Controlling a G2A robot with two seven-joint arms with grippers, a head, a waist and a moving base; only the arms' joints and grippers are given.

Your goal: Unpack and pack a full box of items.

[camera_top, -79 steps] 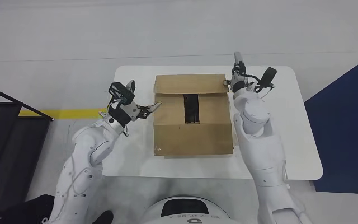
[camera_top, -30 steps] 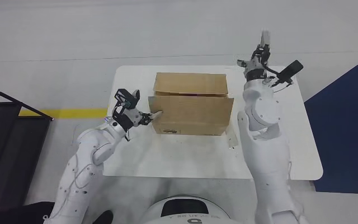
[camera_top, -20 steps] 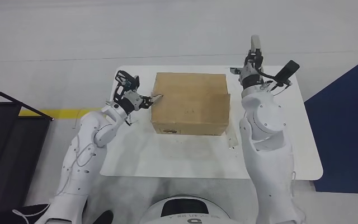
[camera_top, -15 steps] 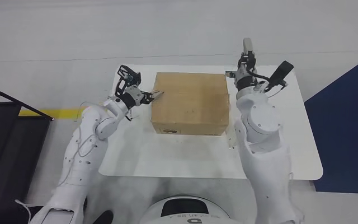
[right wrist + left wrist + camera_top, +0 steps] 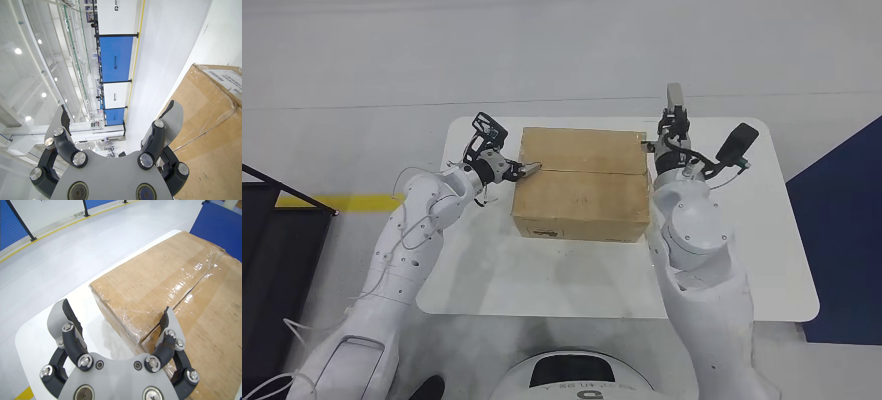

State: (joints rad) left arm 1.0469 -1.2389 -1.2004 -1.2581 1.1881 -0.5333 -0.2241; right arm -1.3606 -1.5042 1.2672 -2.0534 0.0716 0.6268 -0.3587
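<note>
A brown cardboard box [image 5: 582, 185] stands in the middle of the white table, its top flaps shut along a taped seam [image 5: 191, 291]. My left gripper [image 5: 524, 168] is at the box's left end. In the left wrist view the gripper [image 5: 117, 317] is open and straddles the box's left edge, one finger over the seam and the other over bare table. My right gripper [image 5: 669, 110] is at the box's far right corner. It is open [image 5: 119, 111], with one fingertip [image 5: 174, 107] close beside the box's side [image 5: 206, 123] and nothing held.
The white table [image 5: 492, 280] has free room in front of the box and on its right part [image 5: 762, 240]. A small strip lies by the box's near right corner [image 5: 654, 250]. A blue panel [image 5: 842, 240] stands to the right, a black rack [image 5: 262, 220] to the left.
The box's flaps, spread open with dark contents showing earlier, are now folded shut. My left gripper has moved farther along the box's left end. My right gripper has risen and is at the far corner.
</note>
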